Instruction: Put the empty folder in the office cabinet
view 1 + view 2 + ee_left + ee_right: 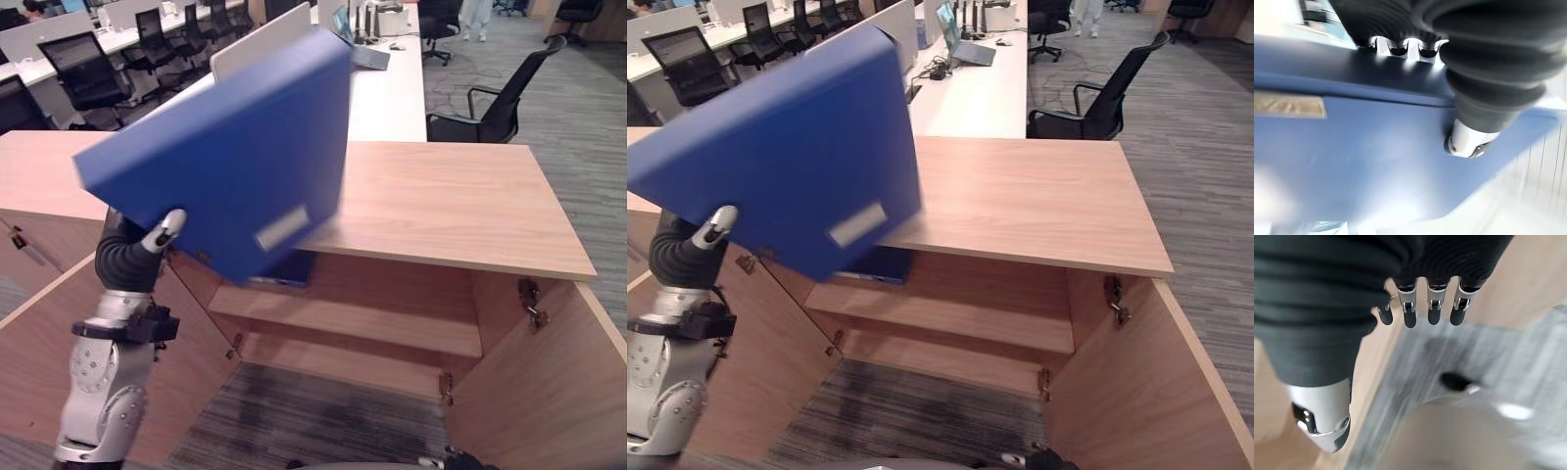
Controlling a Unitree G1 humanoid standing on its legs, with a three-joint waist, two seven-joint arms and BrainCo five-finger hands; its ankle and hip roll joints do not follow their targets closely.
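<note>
Folder (225, 157), blue, pale label, tilted

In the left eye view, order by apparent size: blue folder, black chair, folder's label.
1. Blue folder, though it is nearest the camera.
2. Black chair.
3. Label.

You had the folder (235, 157) up in the left hand (147, 245), tilted before the cabinet's (451, 201) left front corner. Both doors stood open at the sides, a shelf (362, 318) inside. Behind it, desks and chairs (490, 108).
</note>
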